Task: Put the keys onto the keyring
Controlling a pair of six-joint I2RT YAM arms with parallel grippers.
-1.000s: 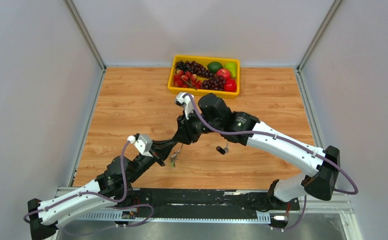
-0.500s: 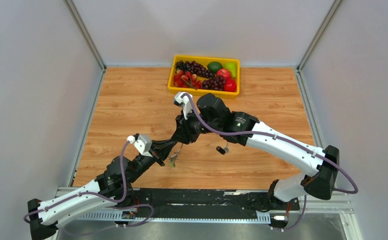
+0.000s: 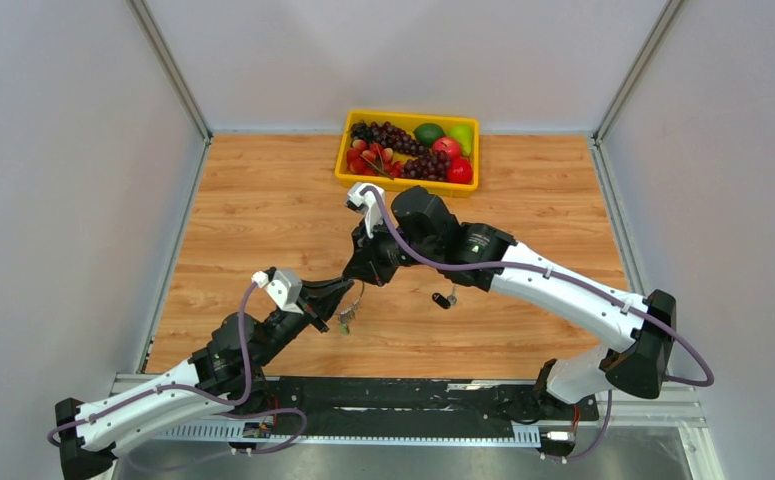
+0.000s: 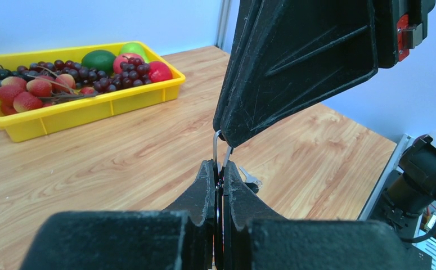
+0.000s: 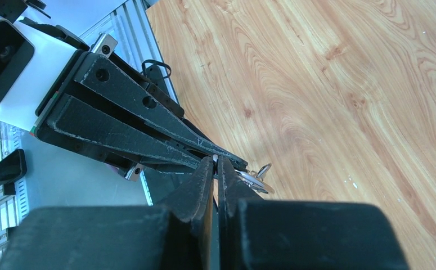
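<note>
My left gripper and my right gripper meet tip to tip above the table's middle. Both are shut on the silver keyring, which spans the short gap between them. In the left wrist view my left fingers pinch its lower part, and the right gripper's fingers hold its top. In the right wrist view the ring shows beside my shut right gripper. A small bunch of keys hangs under the ring. One black-headed key lies loose on the table, and also shows in the left wrist view.
A yellow tray of grapes, strawberries and other fruit stands at the back centre, also in the left wrist view. The wooden table has walls on three sides. A metal rail runs along the near edge.
Both grippers have hardly moved, still holding the ring. The loose key has not moved.
</note>
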